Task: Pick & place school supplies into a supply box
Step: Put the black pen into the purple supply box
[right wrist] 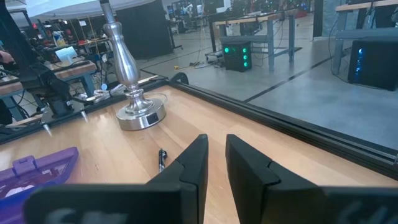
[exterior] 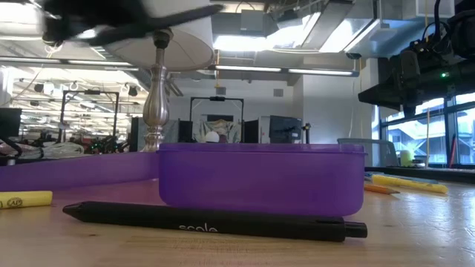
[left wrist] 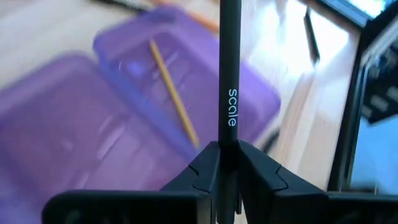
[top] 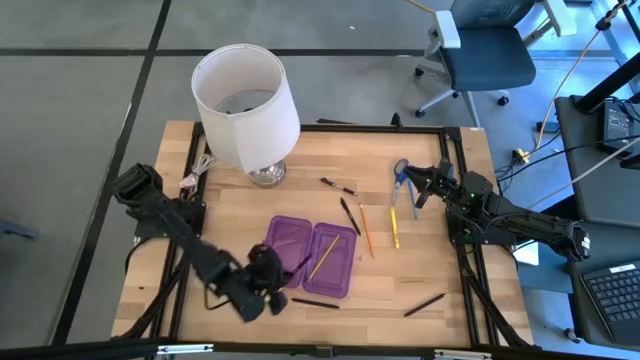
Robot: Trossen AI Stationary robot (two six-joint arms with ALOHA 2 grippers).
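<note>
Left wrist view shows the left gripper (left wrist: 227, 163) closed on a black pen (left wrist: 229, 74) above the purple supply box (left wrist: 186, 93), near the table's front edge. If tilted, the pen could fall outside. The right gripper (right wrist: 216, 163) waits near the right edge, slightly open, empty.

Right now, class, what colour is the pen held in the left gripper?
Black pen, white lettering; left wrist view shows it best.
</note>
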